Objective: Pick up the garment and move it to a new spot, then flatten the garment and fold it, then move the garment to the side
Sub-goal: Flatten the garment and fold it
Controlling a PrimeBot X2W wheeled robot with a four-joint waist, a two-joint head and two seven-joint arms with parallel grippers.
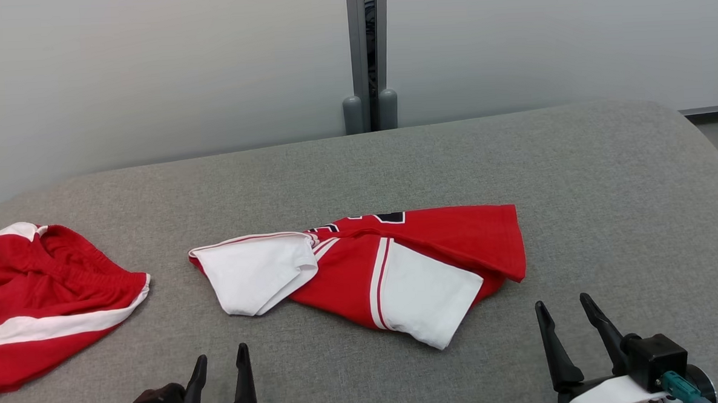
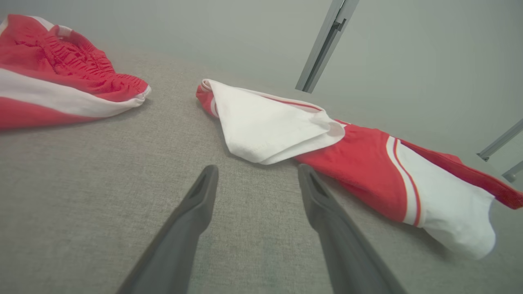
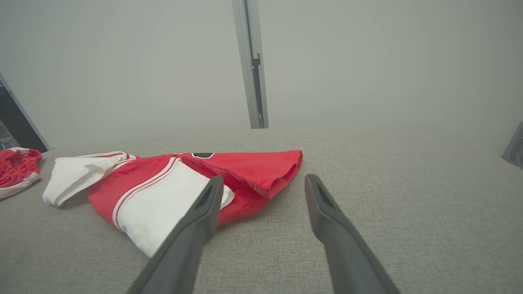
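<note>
My left pincer (image 1: pixel 220 356) sits at the near edge of the grey fabric-covered counter (image 1: pixel 607 184). Its two dark fingers are spread wide and hold nothing. My right pincer (image 1: pixel 562 303) is just as wide and just as empty, and it hovers over bare fabric near my right side.

The red and white short-sleeved jersey (image 1: pixel 434 246) lies rumpled in the middle of the counter, between my two pincers and a little beyond them. One white sleeve (image 1: pixel 256 272) is flopped over at its left end. The other white sleeve (image 1: pixel 427 301), edged with a thin red and white stripe, points back toward me. The red body is folded over on itself along the far side, where a bit of dark lettering (image 1: pixel 390 217) peeks out.

Along my left fingers, the left pincer (image 2: pixel 257 169) is just short of the jersey (image 2: pixel 359 171), with its tips near the folded left sleeve and not touching it. Along my right fingers, the right pincer (image 3: pixel 263 179) is by the jersey's (image 3: pixel 245 167) right end, above the counter.

Well apart, at the far left of the counter, lies a pair of crumpled red shorts with a white band (image 1: pixel 47 282). A grey metal post (image 1: pixel 368 56) stands against the pale wall behind.
</note>
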